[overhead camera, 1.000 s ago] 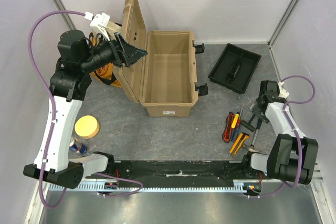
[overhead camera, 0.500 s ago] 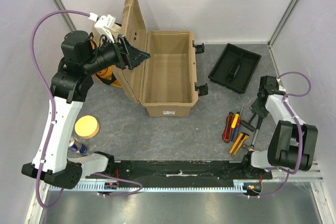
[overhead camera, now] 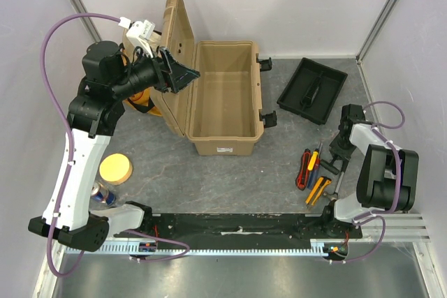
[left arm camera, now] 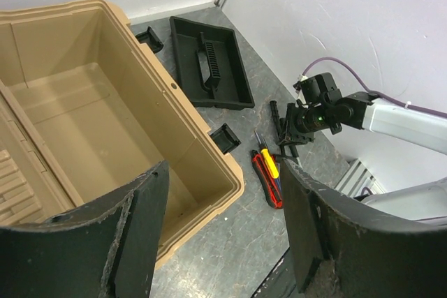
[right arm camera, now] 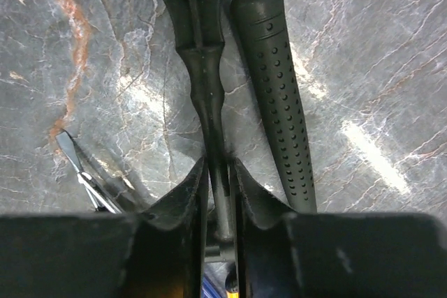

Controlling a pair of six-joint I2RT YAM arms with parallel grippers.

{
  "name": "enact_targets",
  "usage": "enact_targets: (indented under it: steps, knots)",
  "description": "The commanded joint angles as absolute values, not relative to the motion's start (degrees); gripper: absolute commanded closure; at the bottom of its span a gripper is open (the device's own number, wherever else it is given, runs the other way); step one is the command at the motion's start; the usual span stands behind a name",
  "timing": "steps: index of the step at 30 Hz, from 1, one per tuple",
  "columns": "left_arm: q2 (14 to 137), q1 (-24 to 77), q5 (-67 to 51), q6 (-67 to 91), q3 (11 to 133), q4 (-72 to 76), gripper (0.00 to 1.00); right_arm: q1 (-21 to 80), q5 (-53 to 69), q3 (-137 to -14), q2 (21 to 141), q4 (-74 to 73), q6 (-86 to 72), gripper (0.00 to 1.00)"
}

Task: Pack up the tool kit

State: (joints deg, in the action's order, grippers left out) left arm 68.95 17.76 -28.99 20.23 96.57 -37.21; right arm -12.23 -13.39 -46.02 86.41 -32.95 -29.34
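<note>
Top external view: toolbox [overhead camera: 222,102] stands mid-surface [overhead camera: 230,179], lid [overhead camera: 177,54] up and leaning left, cavity bare. Tray [overhead camera: 312,91] lies apart to the right, near the back corner. Hand tools [overhead camera: 312,169], red, yellow and black handled, lie loose on the surface right of the toolbox; individual types are too small to tell. Left claw [overhead camera: 183,73] hangs over the lid edge, spread wide and holding nothing. Right claw [overhead camera: 339,153] is low at the right side of the tools, and its grip is unreadable from this view. Right wrist view: its pads [right arm camera: 188,197] are pinched on the narrow neck of a black tool [right arm camera: 202,54], whose top runs out of frame and whose lower end is hidden between the fingers. A dotted grip [right arm camera: 276,88] lies just beside it, and a flat blade tip [right arm camera: 70,146] lies to the left, its shaft cut off by the claw. Bag [overhead camera: 143,99], orange, is mostly hidden behind the left arm. Yellow disc [overhead camera: 115,169] and can [overhead camera: 103,193] sit at near left, the can partly covered by the arm.
</note>
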Motion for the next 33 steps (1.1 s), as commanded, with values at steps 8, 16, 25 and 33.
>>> enact_targets:
  steps: [8,16,25,33]
  knots:
    - [67.5,17.8,-28.2,19.1,95.9,-40.1,0.29,-12.5,-13.2,-46.7,80.0,-32.4,-30.6,1.0]
    - [67.0,17.8,-26.6,20.0,95.8,-40.3,0.29,-10.0,-13.7,-65.7,68.4,-39.4,-32.3,1.0]
    - [66.8,17.8,-21.9,21.4,95.8,-41.4,0.29,13.9,-4.0,-83.6,72.0,-27.8,-27.5,1.0]
    - [67.0,17.8,-21.1,21.7,95.9,-41.1,0.29,33.4,-13.9,-90.2,84.2,-19.3,-27.2,1.0]
